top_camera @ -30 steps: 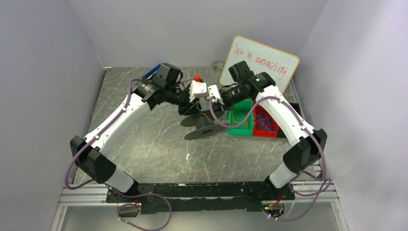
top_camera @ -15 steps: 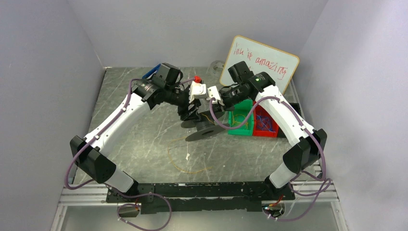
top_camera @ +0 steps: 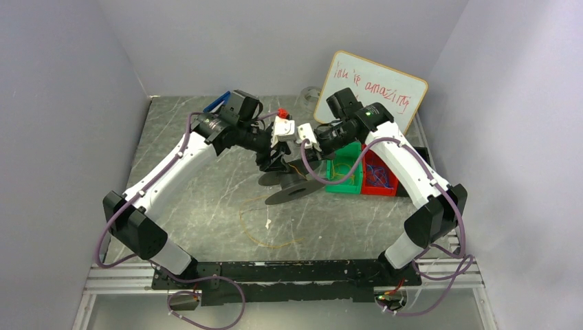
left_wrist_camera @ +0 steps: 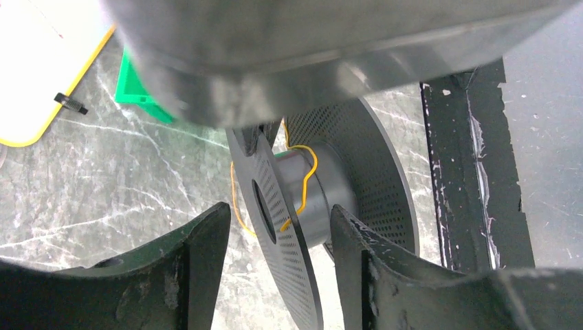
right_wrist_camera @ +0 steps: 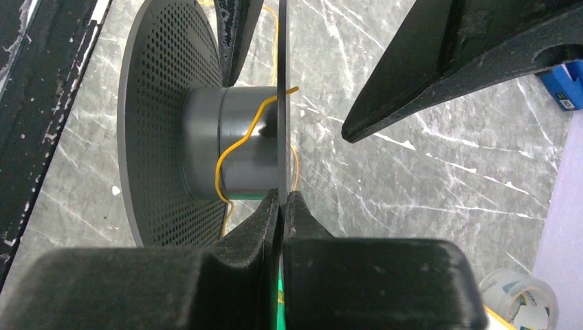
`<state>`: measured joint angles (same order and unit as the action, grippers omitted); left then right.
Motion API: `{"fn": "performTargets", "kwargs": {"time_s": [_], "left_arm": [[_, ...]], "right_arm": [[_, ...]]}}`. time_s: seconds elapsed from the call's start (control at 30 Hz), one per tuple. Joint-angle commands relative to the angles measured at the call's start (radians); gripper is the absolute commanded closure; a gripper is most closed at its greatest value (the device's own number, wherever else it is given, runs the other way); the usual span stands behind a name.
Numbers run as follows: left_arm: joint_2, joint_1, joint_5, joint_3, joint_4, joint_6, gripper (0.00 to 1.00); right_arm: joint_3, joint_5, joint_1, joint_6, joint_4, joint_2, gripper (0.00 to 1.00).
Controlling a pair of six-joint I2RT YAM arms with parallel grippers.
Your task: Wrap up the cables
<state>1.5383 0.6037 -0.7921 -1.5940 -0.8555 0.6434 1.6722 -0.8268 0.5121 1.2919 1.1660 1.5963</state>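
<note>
Grey marbled counter (top_camera: 206, 189), veined in white, lay under everything. The cable (left_wrist_camera: 308, 172), a string-thin yellowish wire, made only one slack, wavy turn over the hub of the spool (left_wrist_camera: 330, 206). Most of its length sat in a loose loop on the counter nearer the arm bases.

Within the last second the left tool (left_wrist_camera: 278, 210) had released. Its dark fingers, earlier drawn in, now stood apart on either side of the near flange and gripped nothing. The spool had also tilted slightly. The right tool (right_wrist_camera: 282, 206) stayed clamped on the thin rim of one flange, so it alone held the spool. This looked like a regrip before another turn, with the wrapping barely begun.

The flanges were thin, flat, matte black discs, perforated all over, and the hub was a smooth satin-grey cylinder. Beyond them stood a green bin (top_camera: 344, 177), a red bin (top_camera: 379, 177) and a yellow-edged whiteboard (top_camera: 375, 86).
</note>
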Motion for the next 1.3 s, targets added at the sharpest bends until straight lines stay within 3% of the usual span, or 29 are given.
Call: {"fn": "performTargets", "kwargs": {"time_s": [0.0,0.1,0.33,1.27], "left_arm": [[0.046,0.005,0.017,0.019,-0.112,0.027,0.41],[0.043,0.004,0.017,0.02,-0.117,0.03,0.43],[0.012,-0.048,-0.03,-0.004,-0.084,-0.026,0.29],[0.04,-0.054,-0.12,-0.157,-0.166,0.031,0.23]], "right_arm": [[0.091,-0.235,-0.01,0.007,-0.107,-0.055,1.0],[0.092,-0.262,-0.025,-0.007,-0.119,-0.057,1.0],[0.037,-0.238,-0.027,-0.002,-0.135,-0.069,1.0],[0.001,-0.273,-0.037,-0.012,-0.141,-0.049,1.0]]}}
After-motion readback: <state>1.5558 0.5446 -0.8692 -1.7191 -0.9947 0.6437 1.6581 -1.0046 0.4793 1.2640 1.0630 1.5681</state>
